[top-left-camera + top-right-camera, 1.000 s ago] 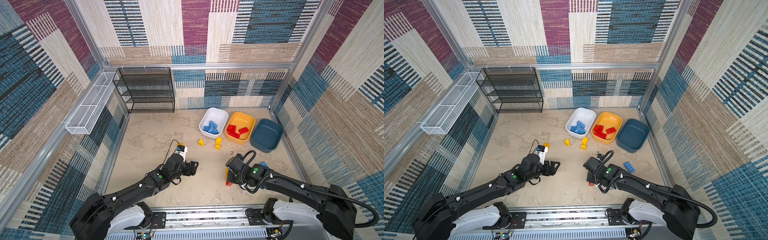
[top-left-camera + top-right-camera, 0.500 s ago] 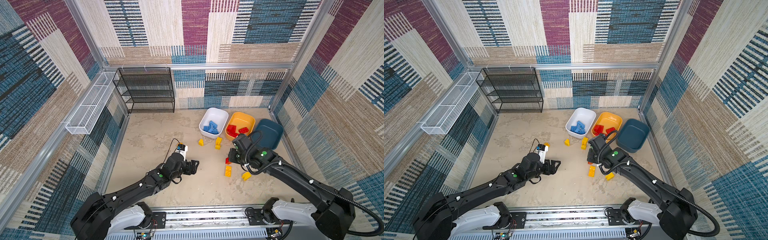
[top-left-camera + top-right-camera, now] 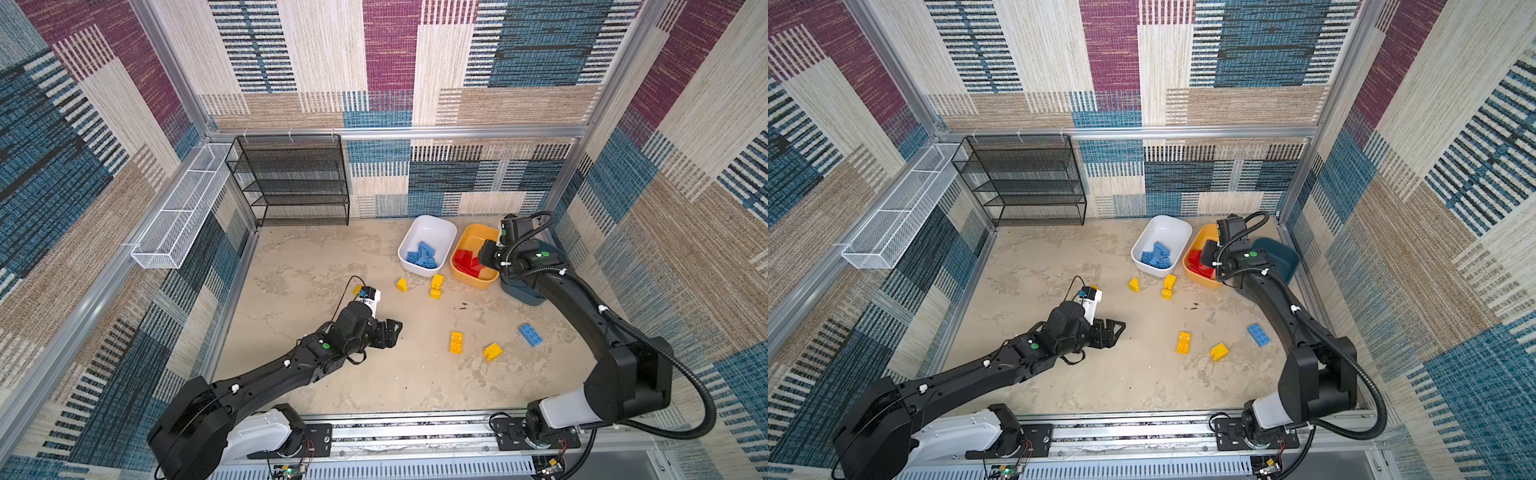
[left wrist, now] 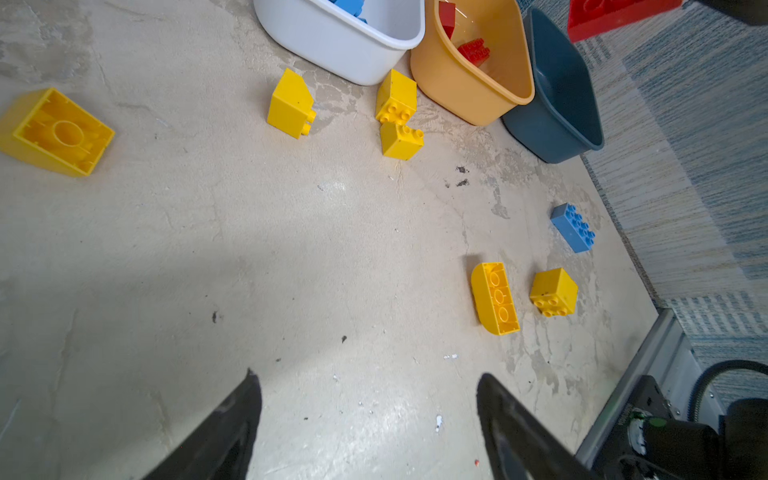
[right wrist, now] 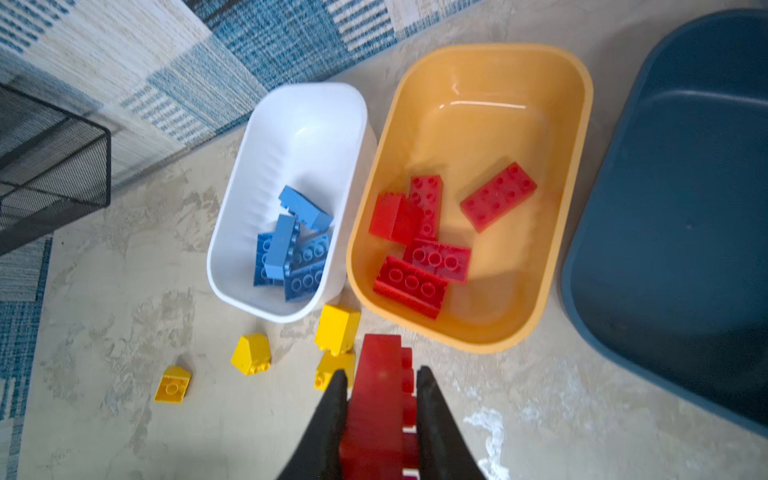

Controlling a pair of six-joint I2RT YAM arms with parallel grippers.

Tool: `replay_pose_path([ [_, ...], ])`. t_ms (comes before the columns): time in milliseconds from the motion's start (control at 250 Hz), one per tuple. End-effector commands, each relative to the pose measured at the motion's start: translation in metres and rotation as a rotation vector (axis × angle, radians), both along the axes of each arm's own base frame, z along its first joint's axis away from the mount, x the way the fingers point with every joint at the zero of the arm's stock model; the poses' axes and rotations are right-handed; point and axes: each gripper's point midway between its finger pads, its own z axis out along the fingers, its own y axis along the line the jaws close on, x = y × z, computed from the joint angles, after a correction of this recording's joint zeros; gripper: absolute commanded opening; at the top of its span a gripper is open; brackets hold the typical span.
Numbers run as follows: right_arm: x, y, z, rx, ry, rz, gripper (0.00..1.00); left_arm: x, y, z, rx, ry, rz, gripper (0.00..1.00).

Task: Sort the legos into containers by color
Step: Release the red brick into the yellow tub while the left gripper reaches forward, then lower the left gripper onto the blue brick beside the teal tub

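**Risk: a release made too soon**

The bench (image 3: 332,266) carries three tubs in a row ahead of the right end effector (image 5: 381,372). The teal tub (image 5: 685,187) is empty. The yellow-orange tub (image 5: 478,91) next to it holds several red bricks, and the white tub (image 5: 299,124) on its other side holds blue ones.

The right end effector is closed on a long red brick (image 5: 382,353), pinched across its narrow width, with part of the brick reaching out past the tips. Both top views put it over the yellow-orange tub. In the right wrist view, though, the brick's tip shows just short of that tub's near rim, so I cannot tell whether it is truly above the opening.

The left end effector (image 4: 368,376) has its jaws wide apart and holds nothing. It hangs over bare bench, well apart from the tubs.

Six yellow bricks (image 4: 291,104) and one blue brick (image 4: 573,226) lie loose on the bench. Two of the yellow ones touch each other just beside the tub walls, close below the right end effector.

The likely failure is letting go early. The red brick would then strike the rim or land among those two yellow bricks outside the tub. Because the brick reaches so far past the tips, it could also swing as the jaws part and tumble sideways toward the white tub.
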Motion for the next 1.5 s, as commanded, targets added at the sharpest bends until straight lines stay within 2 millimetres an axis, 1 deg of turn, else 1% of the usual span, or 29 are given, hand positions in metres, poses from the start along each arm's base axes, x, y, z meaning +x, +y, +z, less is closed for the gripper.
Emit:
replay_pose_path([
  [0,0.033,-0.001,0.017,0.045,-0.100,0.018,0.09,-0.001,-0.005,0.001,0.002,0.011,-0.026,0.82],
  [160,0.065,-0.013,0.005,0.065,-0.094,0.003,0.10,0.001,-0.011,0.001,0.005,0.022,-0.039,0.82],
  [244,0.077,-0.018,-0.003,0.075,-0.087,-0.002,0.10,0.002,-0.014,0.002,0.004,0.024,-0.045,0.82],
  [352,0.090,-0.020,-0.014,0.076,-0.073,0.001,0.14,0.002,-0.017,0.003,0.009,0.024,-0.052,0.82],
  [452,0.095,-0.019,-0.019,0.088,-0.073,0.009,0.18,0.002,-0.020,0.004,0.017,0.025,-0.059,0.82],
  [620,0.097,-0.016,-0.024,0.102,-0.075,0.027,0.35,0.004,-0.026,0.007,0.024,0.020,-0.073,0.82],
  [752,0.097,-0.014,-0.019,0.106,-0.090,0.033,0.48,0.010,-0.036,0.009,0.029,0.002,-0.089,0.82],
  [868,0.093,-0.016,-0.009,0.099,-0.112,0.025,0.54,0.017,-0.050,0.010,0.018,-0.013,-0.106,0.82],
  [916,0.091,-0.016,0.001,0.100,-0.136,0.028,0.55,0.019,-0.059,0.014,0.016,-0.026,-0.124,0.82],
  [924,0.090,-0.016,0.000,0.100,-0.134,0.027,0.55,0.019,-0.061,0.014,0.016,-0.028,-0.128,0.82],
  [976,0.086,-0.016,0.013,0.099,-0.160,0.030,0.57,0.021,-0.074,0.021,0.018,-0.053,-0.158,0.82],
  [1020,0.083,-0.016,0.028,0.098,-0.192,0.035,0.58,0.023,-0.087,0.026,0.021,-0.079,-0.189,0.82],
  [1024,0.083,-0.016,0.030,0.098,-0.194,0.035,0.58,0.023,-0.088,0.024,0.026,-0.075,-0.193,0.82],
  [1028,0.082,-0.016,0.031,0.098,-0.197,0.036,0.58,0.023,-0.090,0.027,0.021,-0.083,-0.197,0.82],
  [1044,0.081,-0.016,0.037,0.097,-0.210,0.040,0.59,0.023,-0.095,0.025,0.028,-0.084,-0.211,0.82],
  [1048,0.080,-0.016,0.038,0.099,-0.211,0.041,0.59,0.024,-0.097,0.029,0.022,-0.092,-0.214,0.82],
  [1052,0.080,-0.016,0.040,0.098,-0.215,0.041,0.59,0.024,-0.098,0.026,0.027,-0.088,-0.218,0.82],
  [1088,0.077,-0.015,0.053,0.100,-0.239,0.053,0.60,0.026,-0.111,0.029,0.023,-0.106,-0.252,0.82],
  [1172,0.069,-0.011,0.087,0.111,-0.303,0.080,0.62,0.029,-0.148,0.030,-0.025,-0.161,-0.370,0.81],
  [1312,0.053,0.000,0.159,0.130,-0.443,0.136,0.70,0.036,-0.199,0.024,-0.029,-0.192,-0.493,0.81],
  [1344,0.050,0.001,0.171,0.130,-0.462,0.140,0.71,0.036,-0.211,0.024,-0.027,-0.203,-0.516,0.81],
  [1360,0.049,0.002,0.171,0.130,-0.458,0.142,0.72,0.036,-0.217,0.023,-0.026,-0.210,-0.528,0.81],
  [1368,0.048,0.002,0.181,0.130,-0.476,0.144,0.72,0.036,-0.220,0.023,-0.026,-0.213,-0.534,0.81],
  [1376,0.047,0.003,0.186,0.130,-0.485,0.146,0.72,0.036,-0.223,0.024,-0.025,-0.216,-0.538,0.81],
  [1492,0.038,0.011,0.228,0.129,-0.548,0.172,0.74,0.035,-0.266,0.016,-0.020,-0.248,-0.605,0.82],
  [1496,0.037,0.011,0.230,0.128,-0.551,0.173,0.74,0.035,-0.267,0.018,-0.023,-0.251,-0.608,0.82],
])
